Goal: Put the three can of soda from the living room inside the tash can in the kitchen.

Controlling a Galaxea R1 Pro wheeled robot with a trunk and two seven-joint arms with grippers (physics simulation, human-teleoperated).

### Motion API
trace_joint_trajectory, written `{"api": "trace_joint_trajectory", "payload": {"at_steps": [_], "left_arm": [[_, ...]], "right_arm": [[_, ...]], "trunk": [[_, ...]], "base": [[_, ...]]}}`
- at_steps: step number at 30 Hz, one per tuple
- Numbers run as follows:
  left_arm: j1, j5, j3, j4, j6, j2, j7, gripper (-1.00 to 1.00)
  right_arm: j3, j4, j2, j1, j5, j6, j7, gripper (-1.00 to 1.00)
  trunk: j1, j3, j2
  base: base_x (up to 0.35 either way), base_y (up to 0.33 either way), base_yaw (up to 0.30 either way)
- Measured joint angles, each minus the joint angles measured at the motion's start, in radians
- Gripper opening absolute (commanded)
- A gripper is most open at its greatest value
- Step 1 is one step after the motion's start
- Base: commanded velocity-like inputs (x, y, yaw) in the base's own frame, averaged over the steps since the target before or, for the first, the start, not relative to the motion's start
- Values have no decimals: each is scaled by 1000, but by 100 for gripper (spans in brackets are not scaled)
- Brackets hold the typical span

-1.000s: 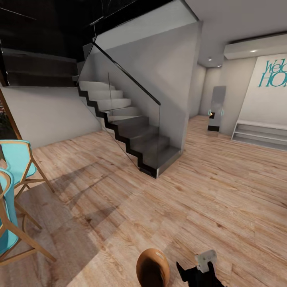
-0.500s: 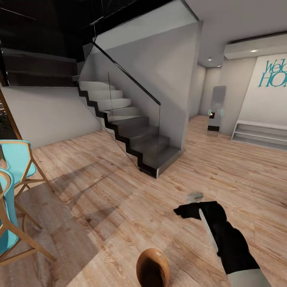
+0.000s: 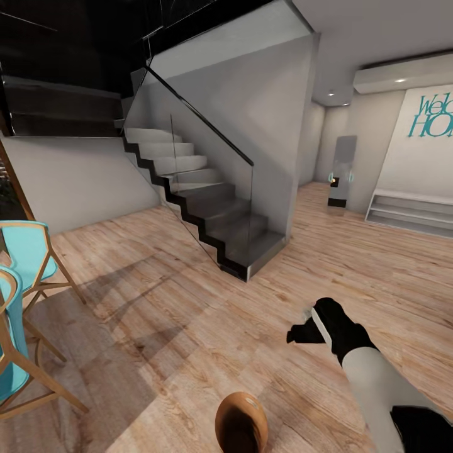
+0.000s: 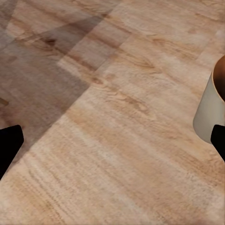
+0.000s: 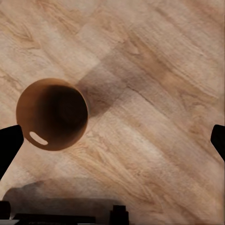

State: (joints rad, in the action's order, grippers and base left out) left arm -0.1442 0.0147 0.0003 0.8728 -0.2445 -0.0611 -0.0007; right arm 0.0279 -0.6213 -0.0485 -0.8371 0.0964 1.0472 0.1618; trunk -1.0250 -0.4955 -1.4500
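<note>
My right gripper [image 3: 301, 332], fingers spread wide and empty, has swung up and forward over the wood floor [image 3: 189, 327] within the last second, ending above and beside the tash can [image 5: 52, 114]; I judge a can just released. My left gripper [image 4: 112, 147] is likewise wide, empty. Counts: one tash can, interior dark; no soda cans visible; two teal chairs [image 3: 25, 251]; one staircase [image 3: 201, 201].
</note>
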Motion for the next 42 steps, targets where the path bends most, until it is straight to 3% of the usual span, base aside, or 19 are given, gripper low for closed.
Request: {"api": "trace_joint_trajectory", "payload": {"at_steps": [9,11,19,28,42], "left_arm": [[0,-6,1,0,1,1,1,100],[0,-6,1,0,1,2,2,100],[0,-5,1,1,4,1,0,100],[0,-5,1,2,4,1,-2,100],[0,-5,1,2,5,1,-3,100]], "right_arm": [[-3,37,53,-13,-2,0,-64,100],[-3,40,82,-14,-2,0,-72,100],[-8,42,133,-14,1,0,-87,100],[6,43,134,-12,-9,-62,-141,100],[6,48,133,-9,-7,-83,-149,100]], "trunk": [[0,0,0],[-8,-6,-14],[-38,-31,-70],[-73,-59,-133],[-126,-103,-231]], "base": [[0,0,0],[0,0,0],[0,0,0],[0,0,0],[0,0,0]]}}
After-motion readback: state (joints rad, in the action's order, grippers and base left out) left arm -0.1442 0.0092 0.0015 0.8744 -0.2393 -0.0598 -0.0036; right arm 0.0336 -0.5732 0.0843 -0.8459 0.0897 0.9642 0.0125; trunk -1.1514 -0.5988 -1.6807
